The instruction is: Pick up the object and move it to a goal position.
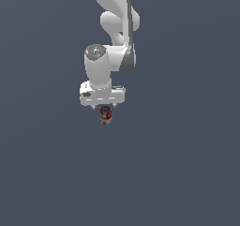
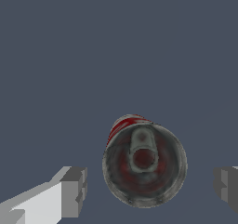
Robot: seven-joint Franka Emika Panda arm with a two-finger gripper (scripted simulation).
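Under the white arm, just below its hand, sits the can (image 1: 105,116), a small cylinder with a red and white label and a dark silvery top; in the exterior view its top nearly meets the underside of the hand, though whether they touch cannot be told there. Seen from the wrist, the can (image 2: 144,165) stands upright, top end toward the camera, showing a round metallic lid with a pull tab and a sliver of red label down one side. It lies between the two fingers (image 2: 74,190), which are spread wide, each grey pad standing clear of the can's wall with bare surface showing in the gap on both sides, so nothing is gripped. The fingers' midpoint (image 2: 151,190) falls about on the can. Around it stretches a plain dark blue-grey desk (image 1: 187,173), flat and uniform. Above, the arm (image 1: 115,28) rises out of the exterior view's upper edge, its wrist turned straight down
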